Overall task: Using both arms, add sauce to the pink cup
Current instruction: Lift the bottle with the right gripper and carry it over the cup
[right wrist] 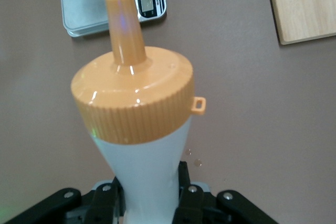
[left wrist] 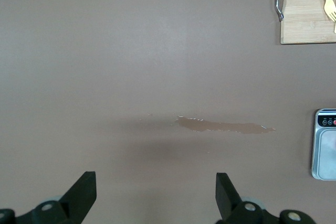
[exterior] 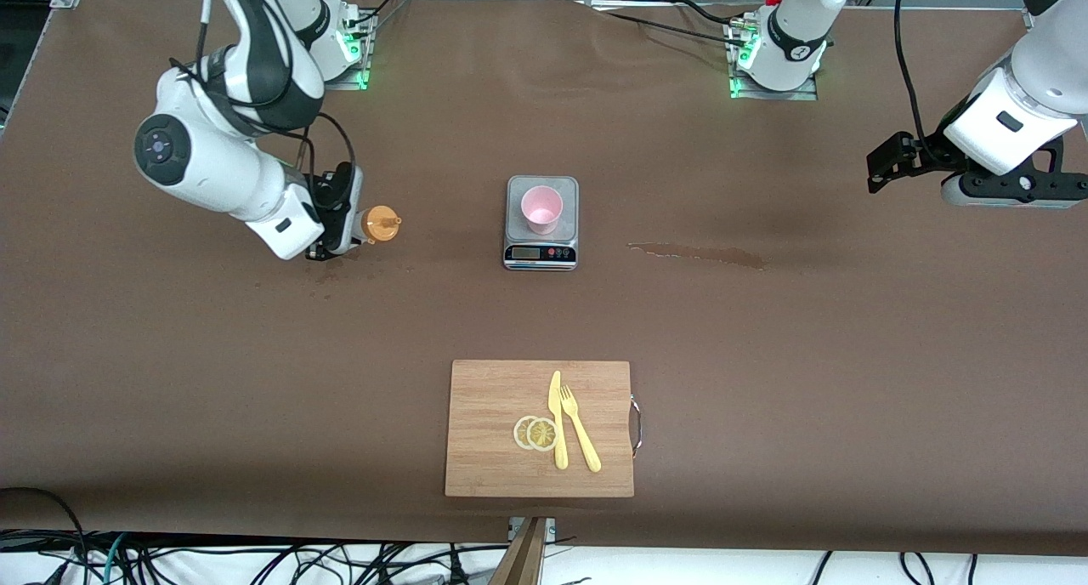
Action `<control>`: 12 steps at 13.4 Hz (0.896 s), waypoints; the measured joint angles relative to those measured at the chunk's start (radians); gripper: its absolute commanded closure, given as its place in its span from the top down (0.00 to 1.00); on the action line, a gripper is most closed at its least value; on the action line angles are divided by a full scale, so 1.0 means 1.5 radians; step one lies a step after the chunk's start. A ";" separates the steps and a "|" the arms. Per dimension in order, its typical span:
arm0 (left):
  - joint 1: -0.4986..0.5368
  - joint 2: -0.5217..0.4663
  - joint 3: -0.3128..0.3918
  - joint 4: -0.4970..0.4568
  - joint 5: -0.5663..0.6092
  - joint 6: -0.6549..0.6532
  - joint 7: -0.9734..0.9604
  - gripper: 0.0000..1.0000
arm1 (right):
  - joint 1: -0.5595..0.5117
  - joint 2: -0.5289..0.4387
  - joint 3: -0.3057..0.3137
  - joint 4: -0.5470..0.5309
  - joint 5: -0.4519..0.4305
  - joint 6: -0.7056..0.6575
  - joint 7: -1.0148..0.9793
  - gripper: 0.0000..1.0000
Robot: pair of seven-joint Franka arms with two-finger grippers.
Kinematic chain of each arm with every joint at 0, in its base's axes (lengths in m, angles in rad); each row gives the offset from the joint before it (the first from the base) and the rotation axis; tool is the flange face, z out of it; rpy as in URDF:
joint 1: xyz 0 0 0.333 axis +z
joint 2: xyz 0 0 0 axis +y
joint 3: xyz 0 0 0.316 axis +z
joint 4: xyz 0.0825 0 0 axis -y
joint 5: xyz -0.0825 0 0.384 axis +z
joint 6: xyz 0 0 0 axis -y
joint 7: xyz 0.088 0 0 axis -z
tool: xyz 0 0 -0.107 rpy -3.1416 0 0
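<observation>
Where the right arm's end of the worktop (exterior: 170, 355) lies, the right claw (exterior: 333, 247) is clamped on the squeeze bottle (right wrist: 149, 174), gripping its whitish body low down, below the orange nozzle cap (exterior: 380, 224).

Item: squeeze bottle. Judged light and soft-walled; a hard pinch would likely force sauce out early. Best held at the lower body, as now. Nozzle points toward the scale (exterior: 541, 249).

Item: pink cup (exterior: 541, 209). Upright on the scale platform, mid-worktop. Judged light, rigid, easily tipped; steady by the wall if needed.

Item: left claw (left wrist: 156, 195). Spread wide, empty, waiting over bare worktop at the left arm's end.

Item: brown spill (exterior: 697, 254), between scale and left claw.
</observation>
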 measured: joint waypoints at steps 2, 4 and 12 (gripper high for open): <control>0.000 0.000 0.000 0.000 0.000 0.000 0.000 1.00 | 0.025 0.000 0.001 0.000 -0.037 0.000 0.043 0.01; 0.000 0.000 0.000 0.001 0.000 0.000 0.000 1.00 | 0.065 0.000 0.002 -0.001 -0.078 0.000 0.104 0.01; 0.000 0.000 0.000 0.001 0.000 0.000 0.000 1.00 | 0.211 0.044 0.004 0.031 -0.178 -0.083 0.312 0.01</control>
